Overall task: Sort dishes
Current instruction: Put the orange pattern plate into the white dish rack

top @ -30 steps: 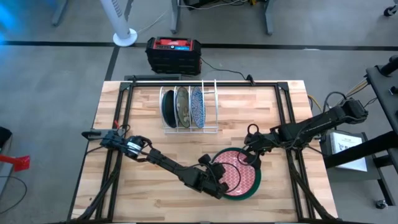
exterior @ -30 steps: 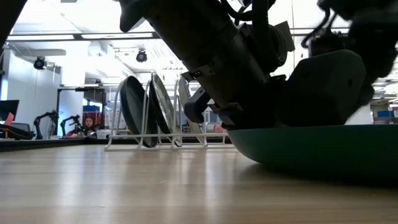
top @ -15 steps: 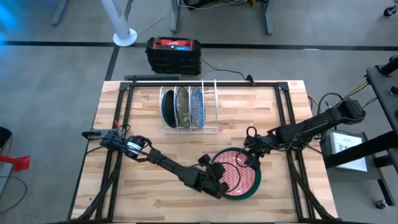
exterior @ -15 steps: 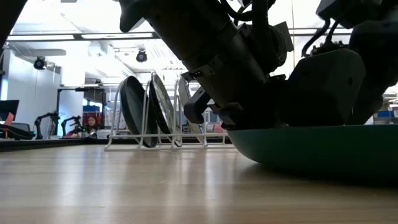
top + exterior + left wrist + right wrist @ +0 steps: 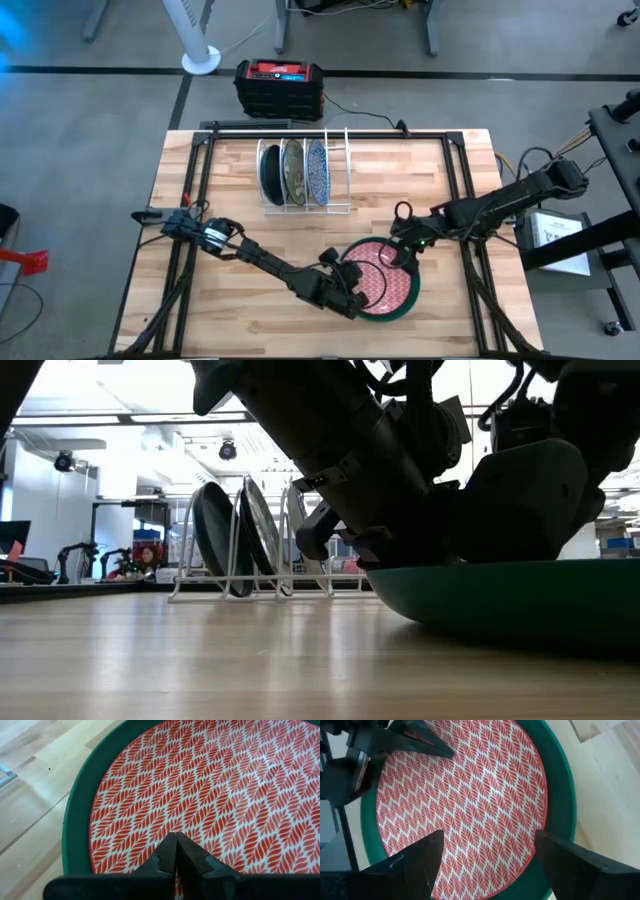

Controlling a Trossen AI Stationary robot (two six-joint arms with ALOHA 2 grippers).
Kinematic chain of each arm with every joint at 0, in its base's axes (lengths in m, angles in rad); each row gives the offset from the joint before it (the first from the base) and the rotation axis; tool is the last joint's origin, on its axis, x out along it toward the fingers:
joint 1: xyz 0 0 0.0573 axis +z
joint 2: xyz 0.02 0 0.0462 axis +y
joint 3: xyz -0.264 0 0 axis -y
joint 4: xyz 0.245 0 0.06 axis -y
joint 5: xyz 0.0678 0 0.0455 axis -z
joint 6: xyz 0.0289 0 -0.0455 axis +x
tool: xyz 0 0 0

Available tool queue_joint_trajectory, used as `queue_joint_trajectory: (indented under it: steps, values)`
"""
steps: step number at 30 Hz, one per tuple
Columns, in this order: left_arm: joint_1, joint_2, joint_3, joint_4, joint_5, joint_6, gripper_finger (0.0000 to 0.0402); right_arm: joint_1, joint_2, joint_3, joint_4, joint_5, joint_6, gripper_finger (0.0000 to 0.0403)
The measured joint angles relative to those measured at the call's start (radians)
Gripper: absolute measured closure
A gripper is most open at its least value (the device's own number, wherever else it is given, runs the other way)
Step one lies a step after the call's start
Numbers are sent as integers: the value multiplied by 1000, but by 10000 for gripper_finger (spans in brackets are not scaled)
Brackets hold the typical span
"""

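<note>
Red-and-white patterned round plate (image 5: pixel 378 280) awaits pickup, lower right of the high view: spread right pincer (image 5: pixel 487 852) must pinch its rim; left pincer (image 5: pixel 176 851), pressed together, rests on it.

white wire rack (image 5: pixel 303 175), wooden table (image 5: pixel 220 290), red-black case (image 5: pixel 279 86).

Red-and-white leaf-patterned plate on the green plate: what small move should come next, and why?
Probably the open right gripper should lower and close on the near edge of the red-and-white leaf-patterned plate. Its fingers straddle that edge, the plate lies flat inside the green plate, the shut left gripper presses on its far side, and the white wire rack has free slots.
</note>
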State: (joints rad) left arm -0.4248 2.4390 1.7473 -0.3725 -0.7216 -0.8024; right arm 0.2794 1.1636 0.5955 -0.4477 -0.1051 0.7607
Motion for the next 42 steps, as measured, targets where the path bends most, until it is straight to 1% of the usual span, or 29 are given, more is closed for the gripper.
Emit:
queue_joint_trajectory:
  steps: [6, 12, 18, 22, 26, 31, 34, 37, 39, 42]
  values:
    - [0, 0, 0, 1, -3, 0, 401, 0, 57, -34, 5, 18, 34, 102]
    - [0, 0, 0, 2, -4, 0, 401, 0, 136, -29, 42, 16, 33, 97]
    - [0, 1, -1, 6, -5, 0, 401, -8, 116, 28, -44, 9, 8, 101]
    - [0, 1, -1, 8, -5, 3, 401, -7, 109, 46, -33, 14, 15, 101]
    - [0, 1, -2, 10, -6, 4, 401, -7, 133, 28, -33, 29, 26, 101]
    - [0, 6, -2, 19, -12, 4, 401, -1, 202, 25, -8, 28, 32, 105]
    - [0, 11, -2, 22, -19, 4, 401, 4, 251, 25, 21, 10, 19, 104]
    - [0, 11, -1, 23, -18, 5, 401, 4, 292, 25, 85, -40, -1, 105]
    - [0, 16, -1, 24, -20, 6, 402, 3, 307, 21, 123, -68, -18, 110]
    - [0, 16, -1, 23, -21, 5, 402, 2, 317, 21, 146, -73, -42, 119]
